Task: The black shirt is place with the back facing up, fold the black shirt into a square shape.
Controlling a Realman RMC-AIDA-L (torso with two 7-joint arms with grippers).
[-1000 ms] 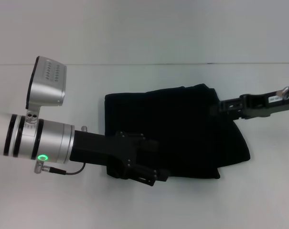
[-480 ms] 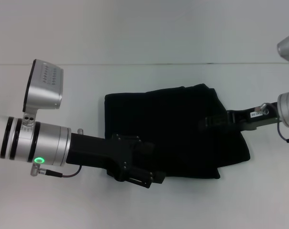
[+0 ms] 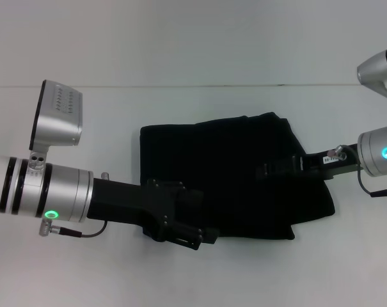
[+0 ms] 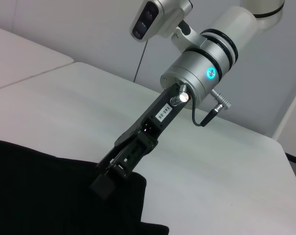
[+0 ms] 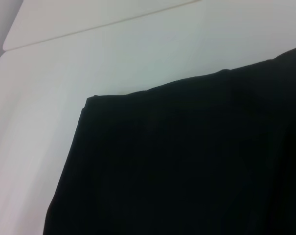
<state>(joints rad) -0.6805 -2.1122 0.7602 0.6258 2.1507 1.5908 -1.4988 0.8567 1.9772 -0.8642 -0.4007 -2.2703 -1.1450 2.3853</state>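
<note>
The black shirt [image 3: 238, 176] lies folded into a rough rectangle on the white table [image 3: 193, 275], unmoved since a second ago. The right gripper [image 3: 265, 171] has pushed further in over the shirt from its right edge, and more of that arm's silver wrist now shows; whether its fingers are apart or together cannot be told. The left gripper [image 3: 203, 235] has drawn back slightly along the shirt's near edge, its fingers apart.
</note>
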